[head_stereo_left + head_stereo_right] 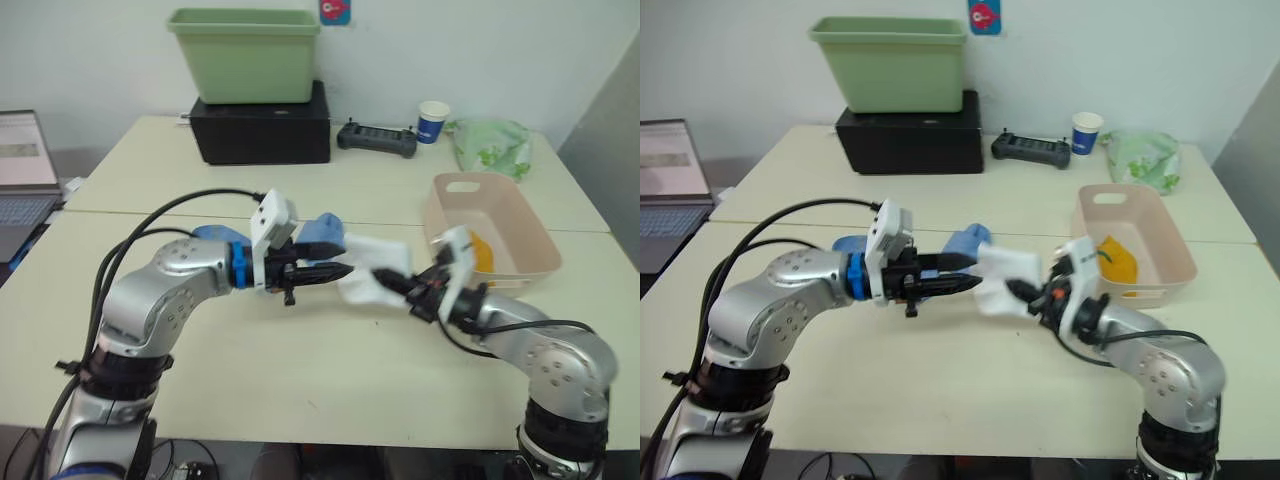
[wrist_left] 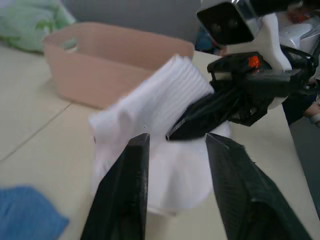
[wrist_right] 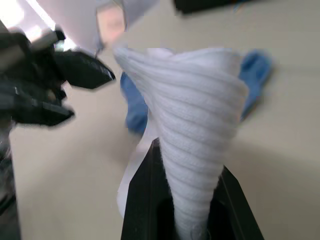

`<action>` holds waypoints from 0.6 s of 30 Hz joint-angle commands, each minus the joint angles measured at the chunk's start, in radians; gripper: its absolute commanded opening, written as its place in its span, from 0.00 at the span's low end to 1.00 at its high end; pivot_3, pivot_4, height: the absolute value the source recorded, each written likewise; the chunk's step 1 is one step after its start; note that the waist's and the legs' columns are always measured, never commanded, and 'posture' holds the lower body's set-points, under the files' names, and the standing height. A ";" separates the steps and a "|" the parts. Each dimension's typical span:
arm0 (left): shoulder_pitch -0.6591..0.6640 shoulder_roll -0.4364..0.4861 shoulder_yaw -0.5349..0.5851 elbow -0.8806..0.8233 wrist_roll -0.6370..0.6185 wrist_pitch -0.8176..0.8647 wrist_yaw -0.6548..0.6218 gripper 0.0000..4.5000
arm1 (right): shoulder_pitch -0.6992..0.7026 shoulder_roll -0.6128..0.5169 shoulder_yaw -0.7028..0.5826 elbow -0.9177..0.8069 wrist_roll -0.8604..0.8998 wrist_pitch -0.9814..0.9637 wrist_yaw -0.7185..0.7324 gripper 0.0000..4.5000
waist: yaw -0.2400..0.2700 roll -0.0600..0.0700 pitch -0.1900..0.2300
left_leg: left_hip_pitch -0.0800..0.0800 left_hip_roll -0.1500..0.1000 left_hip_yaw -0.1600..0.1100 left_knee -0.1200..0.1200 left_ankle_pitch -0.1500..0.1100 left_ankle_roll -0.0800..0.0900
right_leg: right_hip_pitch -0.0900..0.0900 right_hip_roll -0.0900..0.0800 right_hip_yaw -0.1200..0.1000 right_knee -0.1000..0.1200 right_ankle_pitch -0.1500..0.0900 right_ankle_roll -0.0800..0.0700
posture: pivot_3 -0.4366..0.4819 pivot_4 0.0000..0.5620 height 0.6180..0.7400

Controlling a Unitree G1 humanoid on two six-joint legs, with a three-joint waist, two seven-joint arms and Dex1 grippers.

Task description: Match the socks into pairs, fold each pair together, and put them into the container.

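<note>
Left eye view: yellow socks [image 1: 481, 252] lie in the container [image 1: 540, 243]; right gripper [image 1: 400, 283] pinches white socks [image 1: 372, 270], left gripper [image 1: 340, 270] spread; blue socks [image 1: 322, 233] remain.

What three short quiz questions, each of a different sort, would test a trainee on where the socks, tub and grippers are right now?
1. True or false: the pink tub holds a yellow sock.
2. Multiple choice: the right gripper is shut on A) a blue sock, B) a white sock, C) the paper cup.
3. Fill in: the left gripper has its fingers ____, pointing at the white sock.

Key: 1 true. 2 B: the white sock is pinched between its fingers, while a blue sock lies on the table and the paper cup stands far back. 3 open.
</note>
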 commanded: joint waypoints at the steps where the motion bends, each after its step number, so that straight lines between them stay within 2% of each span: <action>1: -0.047 -0.006 -0.014 0.029 0.011 0.019 0.004 0.69 | 0.009 -0.023 -0.094 -0.074 0.060 -0.033 -0.062 0.00 | -0.011 0.000 0.000 | 0.001 0.001 0.000 -0.001 0.000 0.000 | 0.000 0.001 0.000 0.000 0.000 0.000 | 0.48 0.27 0.92; 5: -0.125 -0.015 -0.029 0.078 0.024 0.011 -0.013 0.98 | -0.035 -0.179 -0.178 -0.058 0.013 -0.107 -0.080 0.00 | -0.010 0.004 0.003 | 0.001 0.001 -0.001 -0.001 0.000 0.000 | -0.001 0.002 -0.001 0.001 0.000 -0.001 | 0.48 0.27 0.92; 7: -0.146 -0.024 -0.033 0.093 0.026 0.003 -0.026 0.99 | -0.041 -0.333 -0.140 -0.001 -0.112 -0.197 -0.054 0.00 | -0.009 0.004 0.003 | 0.001 0.000 0.000 -0.001 0.000 0.000 | 0.000 0.000 0.000 0.000 0.000 0.000 | 0.48 0.27 0.92; 9: -0.159 -0.031 -0.045 0.099 0.031 -0.007 -0.044 0.99 | -0.015 -0.553 -0.007 0.106 -0.349 -0.424 0.018 0.00 | -0.008 0.005 0.003 | 0.001 -0.001 0.002 0.000 0.000 0.000 | 0.000 -0.001 0.001 -0.001 0.000 0.000 | 0.48 0.27 0.92; 11: -0.161 -0.041 -0.055 0.101 0.041 -0.024 -0.053 0.99 | -0.001 -0.718 0.147 0.243 -0.531 -0.655 0.122 0.00 | -0.009 0.004 0.004 | 0.001 -0.003 0.004 -0.001 0.000 0.000 | 0.000 -0.002 0.002 -0.003 0.000 0.000 | 0.48 0.27 0.92; 15: -0.168 -0.062 -0.050 0.095 0.038 -0.018 -0.046 0.99 | -0.116 -0.808 0.362 0.504 -0.766 -0.951 0.196 0.00 | -0.016 0.004 0.004 | 0.001 -0.001 0.004 -0.001 0.000 0.000 | 0.001 -0.001 0.002 -0.004 0.000 0.001 | 0.48 0.27 0.92; 18: -0.173 -0.070 -0.045 0.089 0.038 -0.014 -0.041 0.99 | -0.250 -0.811 0.526 0.705 -0.979 -1.138 0.203 0.00 | -0.018 0.005 0.005 | 0.001 -0.001 0.004 0.000 0.000 0.000 | 0.000 -0.001 0.003 -0.002 0.000 0.000 | 0.48 0.27 0.92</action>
